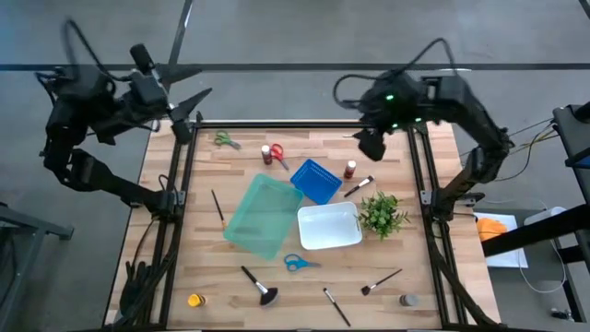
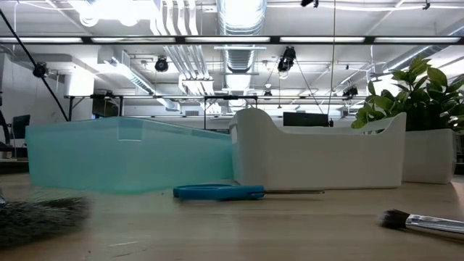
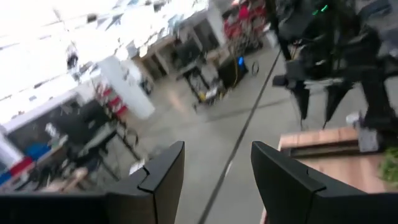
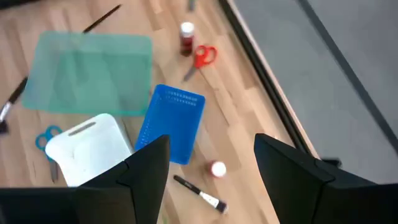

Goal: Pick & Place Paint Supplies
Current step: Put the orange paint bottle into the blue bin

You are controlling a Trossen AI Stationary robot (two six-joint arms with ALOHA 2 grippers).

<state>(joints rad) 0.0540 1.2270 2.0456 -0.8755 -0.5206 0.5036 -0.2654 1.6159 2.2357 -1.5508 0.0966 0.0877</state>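
Note:
Paint supplies lie scattered on the wooden table: green scissors (image 1: pixel 224 140), red scissors (image 1: pixel 276 155) beside a small bottle (image 1: pixel 265 153), blue scissors (image 1: pixel 298 263), several dark brushes (image 1: pixel 359 186) (image 1: pixel 218 205) (image 1: pixel 260 286), and a red bottle with a white cap (image 1: pixel 350 170). My right gripper (image 1: pixel 371 146) hangs open above the table's far right part, tilted down over that bottle (image 4: pixel 217 168) and a brush (image 4: pixel 200 193). My left gripper (image 1: pixel 195 115) stands open and level, high above the table's far left corner, with nothing between its fingers (image 3: pixel 165 174).
A teal bin (image 1: pixel 263 217), a blue basket (image 1: pixel 313 180) and a white bin (image 1: pixel 328 226) stand mid-table, a leafy plant (image 1: pixel 382 214) to their right. A yellow bottle (image 1: pixel 194 300) and a grey one (image 1: pixel 407 300) sit near the front edge. Black frame rails (image 1: pixel 180 175) border both sides.

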